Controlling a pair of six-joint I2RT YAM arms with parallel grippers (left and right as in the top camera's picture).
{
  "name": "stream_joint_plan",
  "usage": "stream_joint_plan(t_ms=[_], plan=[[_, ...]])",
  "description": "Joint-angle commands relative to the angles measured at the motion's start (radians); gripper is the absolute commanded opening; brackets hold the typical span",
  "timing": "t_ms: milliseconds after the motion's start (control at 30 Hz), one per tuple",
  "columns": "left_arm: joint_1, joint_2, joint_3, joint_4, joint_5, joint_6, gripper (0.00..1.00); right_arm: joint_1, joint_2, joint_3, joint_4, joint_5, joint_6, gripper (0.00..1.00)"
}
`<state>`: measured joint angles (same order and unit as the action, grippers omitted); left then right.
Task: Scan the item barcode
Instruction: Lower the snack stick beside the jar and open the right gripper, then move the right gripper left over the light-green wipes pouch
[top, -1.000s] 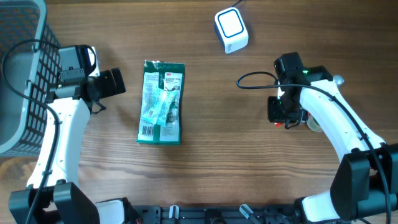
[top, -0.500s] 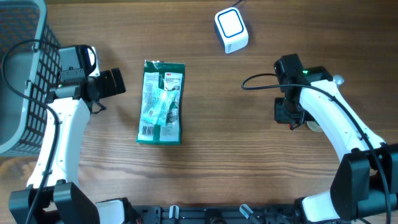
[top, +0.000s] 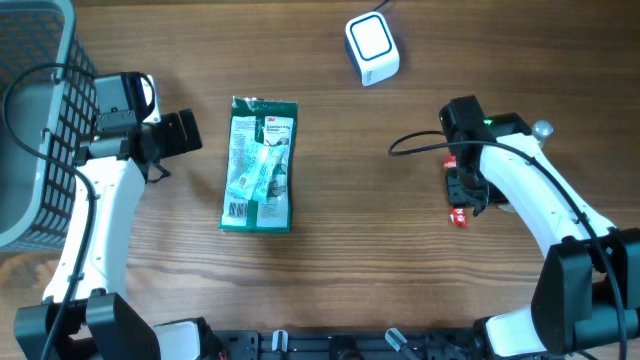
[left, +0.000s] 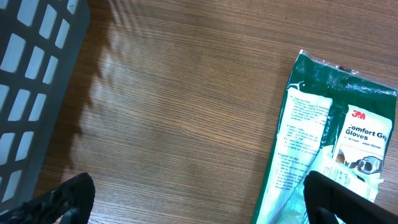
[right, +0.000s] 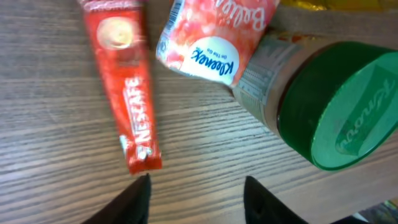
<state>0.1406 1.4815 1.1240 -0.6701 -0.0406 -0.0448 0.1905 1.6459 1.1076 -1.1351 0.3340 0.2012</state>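
A green glove packet (top: 260, 165) lies flat mid-table, a barcode at its near-left corner. The white scanner (top: 371, 47) sits at the far edge. My left gripper (top: 185, 132) hovers just left of the packet, open; in the left wrist view its fingers (left: 68, 196) straddle bare wood and the packet's edge (left: 336, 143). My right gripper (top: 462, 195) hangs open over a red Nescafe stick (right: 127, 93), whose near end lies just beyond my left fingertip (right: 142, 190). Only wood shows between these jaws (right: 199, 199).
A grey basket (top: 55, 60) stands at the left edge, its wall (left: 31, 93) close to my left gripper. A pink Kleenex pack (right: 214, 37) and a jar with a green lid (right: 345, 112) lie beside the red stick on the right.
My right gripper has slid to the right and its jaws have opened. The red stick now shows below it. The left arm and the glove packet have not moved.
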Motion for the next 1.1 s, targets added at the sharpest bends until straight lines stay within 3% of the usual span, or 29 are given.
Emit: stream_joint_plan(t_ms=[0, 200, 333, 433, 533, 767, 1067], plan=[[0.004, 0.003, 0.005, 0.003, -0.010, 0.015, 1.00, -0.003, 0.008, -0.006, 0.044, -0.047, 0.019, 0.52], [0.004, 0.003, 0.005, 0.003, -0.010, 0.015, 1.00, 0.013, 0.009, -0.006, 0.240, -0.549, 0.018, 0.51], [0.004, 0.003, 0.005, 0.003, -0.010, 0.014, 1.00, 0.063, 0.009, -0.006, 0.400, -0.767, 0.031, 0.62], [0.004, 0.003, 0.005, 0.003, -0.010, 0.015, 1.00, 0.126, 0.011, -0.006, 0.519, -0.781, 0.181, 0.65], [0.004, 0.003, 0.005, 0.003, -0.010, 0.015, 1.00, 0.211, 0.020, -0.006, 0.672, -0.781, 0.268, 0.60], [0.004, 0.003, 0.005, 0.003, -0.010, 0.015, 1.00, 0.426, 0.075, -0.006, 1.020, -0.663, 0.298, 0.59], [0.004, 0.003, 0.005, 0.003, -0.010, 0.015, 1.00, 0.471, 0.164, -0.006, 1.074, -0.577, 0.296, 0.59]])
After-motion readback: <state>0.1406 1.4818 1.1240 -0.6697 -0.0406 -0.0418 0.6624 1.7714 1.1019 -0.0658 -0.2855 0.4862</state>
